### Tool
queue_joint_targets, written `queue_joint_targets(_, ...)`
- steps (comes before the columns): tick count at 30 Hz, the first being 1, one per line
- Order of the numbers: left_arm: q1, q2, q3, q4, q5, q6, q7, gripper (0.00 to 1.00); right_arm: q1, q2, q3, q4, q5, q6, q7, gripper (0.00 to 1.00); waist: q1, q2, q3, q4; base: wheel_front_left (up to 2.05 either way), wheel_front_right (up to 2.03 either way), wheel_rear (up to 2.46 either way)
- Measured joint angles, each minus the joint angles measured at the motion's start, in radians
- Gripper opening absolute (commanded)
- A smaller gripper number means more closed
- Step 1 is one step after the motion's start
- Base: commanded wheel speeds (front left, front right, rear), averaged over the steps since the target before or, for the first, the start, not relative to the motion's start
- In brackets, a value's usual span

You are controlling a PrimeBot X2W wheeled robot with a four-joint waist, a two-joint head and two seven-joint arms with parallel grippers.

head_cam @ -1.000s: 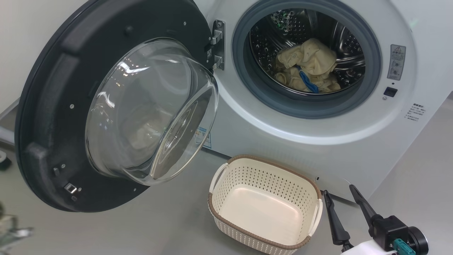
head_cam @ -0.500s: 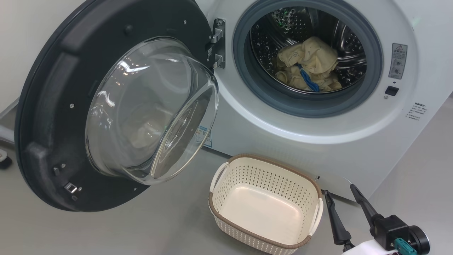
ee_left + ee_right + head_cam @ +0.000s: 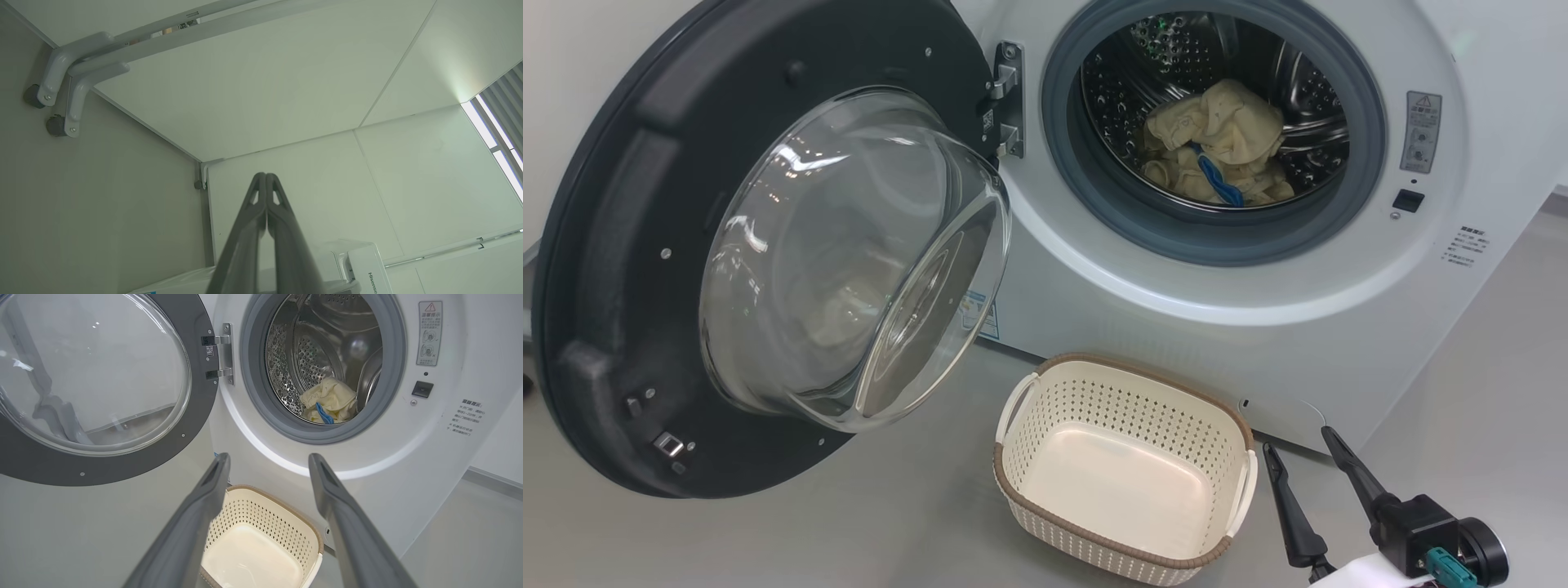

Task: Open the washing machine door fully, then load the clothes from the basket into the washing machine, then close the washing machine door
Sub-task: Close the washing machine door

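Pale-yellow clothes [image 3: 1217, 143] lie in the drum [image 3: 1111, 90] of the washing machine [image 3: 1176, 318], we see from the head. The washing machine door [image 3: 768, 245] stands swung wide at the left, the basket [image 3: 1127, 408] sits on the floor [image 3: 890, 523] before the machine, and our right gripper [image 3: 1297, 439] hovers just beside it, fingers apart. From the left wrist, our left gripper [image 3: 266, 176] points at white panels [image 3: 286, 81], fingers pressed together. From the right wrist, spread fingers frame the basket.

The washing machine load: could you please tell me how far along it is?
Done: the washing machine door stands wide open, the clothes lie in the drum, the basket is empty. In hand: nothing; the right fingers are spread open beside the basket, the left fingers pressed shut. Left: closing the door.
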Motion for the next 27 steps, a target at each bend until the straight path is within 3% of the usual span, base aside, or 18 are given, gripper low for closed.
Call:
queue_joint_targets(11,-0.028,0.076,-0.127,0.048,0.0,0.0,0.161,0.0,-0.003,-0.011,0.0,-0.019,-0.006,0.0,0.012,1.0,0.0,0.0,0.032,-0.032,0.0,0.0,0.0)
queue_joint_targets(27,-0.101,0.084,-0.244,0.109,0.006,-0.004,0.265,0.0,-0.028,-0.022,-0.009,-0.037,-0.006,0.002,0.019,1.0,0.0,0.0,0.079,-0.06,0.0,0.0,0.0)
